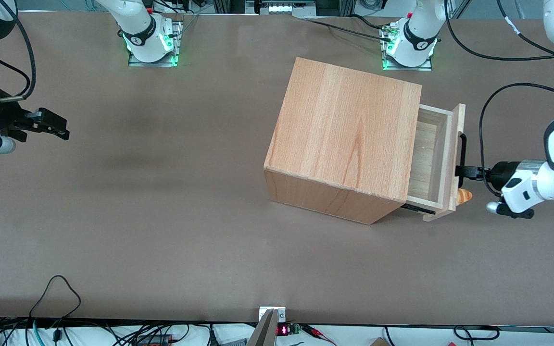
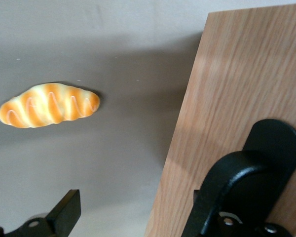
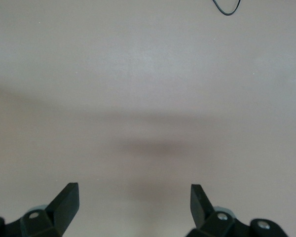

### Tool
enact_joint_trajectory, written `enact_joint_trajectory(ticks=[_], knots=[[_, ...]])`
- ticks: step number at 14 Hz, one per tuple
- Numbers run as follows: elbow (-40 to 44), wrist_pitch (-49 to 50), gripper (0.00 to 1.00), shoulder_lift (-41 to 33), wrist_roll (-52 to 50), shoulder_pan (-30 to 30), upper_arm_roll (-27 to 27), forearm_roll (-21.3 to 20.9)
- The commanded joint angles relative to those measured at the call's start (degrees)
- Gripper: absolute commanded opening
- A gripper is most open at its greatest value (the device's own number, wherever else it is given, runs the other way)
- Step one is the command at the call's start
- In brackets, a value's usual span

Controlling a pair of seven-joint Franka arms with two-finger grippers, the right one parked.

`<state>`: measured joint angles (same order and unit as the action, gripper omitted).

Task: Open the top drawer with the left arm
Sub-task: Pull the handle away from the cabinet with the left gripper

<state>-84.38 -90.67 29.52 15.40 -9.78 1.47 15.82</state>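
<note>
Wooden top drawer (image 1: 430, 161) sticks partway out of the big box (image 1: 343, 144) toward the working arm's end; the gripper (image 1: 460, 171) of the left arm (image 1: 553, 178) sits at its black handle (image 1: 462, 153) with fingers spread, probably to pull; a toy bread (image 2: 48, 105) lies close by.

No readable text, label or brand shows. A small red display (image 1: 282, 330) at the table's (image 1: 161, 216) near edge glows, but its digits cannot be made out.
</note>
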Motion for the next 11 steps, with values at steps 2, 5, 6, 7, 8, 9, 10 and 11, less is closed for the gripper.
enact_joint_trajectory(ticks=[2, 5, 6, 7, 8, 9, 10, 11], knots=[[3.1, -3.1, 1.00, 3.4, 1.1, -1.7, 0.1, -1.5], [3.3, -3.2, 1.00, 4.0, 5.8, -4.5, 0.2, -1.6], [3.3, -4.1, 1.00, 4.0, 7.0, -4.7, 0.1, -1.6], [3.3, -5.1, 1.00, 4.0, 8.6, -5.3, 0.1, -1.7], [3.3, -5.5, 1.00, 4.0, 10.1, -6.5, 0.1, -1.6], [3.3, -5.6, 1.00, 4.1, 11.3, -7.0, 0.1, -1.6], [3.3, -5.9, 1.00, 4.3, 12.0, -7.9, 0.1, -1.5], [3.3, -6.0, 1.00, 4.4, 12.0, -8.2, 0.1, -1.3]])
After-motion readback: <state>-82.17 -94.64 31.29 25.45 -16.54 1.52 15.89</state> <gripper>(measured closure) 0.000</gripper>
